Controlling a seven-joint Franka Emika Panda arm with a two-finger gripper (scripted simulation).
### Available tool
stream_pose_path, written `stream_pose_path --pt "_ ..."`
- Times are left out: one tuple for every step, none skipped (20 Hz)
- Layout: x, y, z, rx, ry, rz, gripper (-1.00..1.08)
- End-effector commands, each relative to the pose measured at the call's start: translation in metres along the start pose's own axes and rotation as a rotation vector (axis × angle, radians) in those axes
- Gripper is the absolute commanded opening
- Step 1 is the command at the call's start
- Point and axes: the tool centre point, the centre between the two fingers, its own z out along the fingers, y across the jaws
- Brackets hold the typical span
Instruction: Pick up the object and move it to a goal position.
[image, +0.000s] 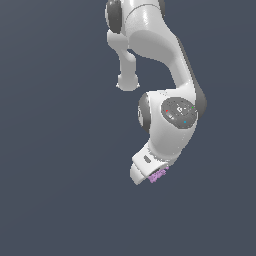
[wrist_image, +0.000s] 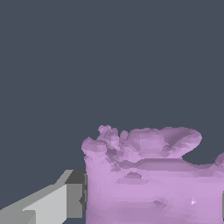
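Your gripper was pinching the light-purple object at its tip, one finger pad pressed against the piece's side. No supporting surface showed beneath it. The bite looked shallow, so I'd judge a quick swing could have shaken it loose.

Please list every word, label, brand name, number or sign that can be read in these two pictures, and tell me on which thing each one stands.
There is no readable text in either view.
The round grey cap on the arm carries a few tiny coloured dots and pale marks, too small to read.
The light-purple piece at the gripper has no markings.
The grey background is plain.
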Motion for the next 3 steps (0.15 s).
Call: stream_pose_path --pt "0.0027 -0.001 -0.0021 0.0 0.0 0.001 -1.0" --pt "0.0031 -0.0012 -0.0024 0.0 0.0 0.001 -1.0" --pt "0.0033 -0.0013 -0.0025 0.0 0.0 0.001 -1.0"
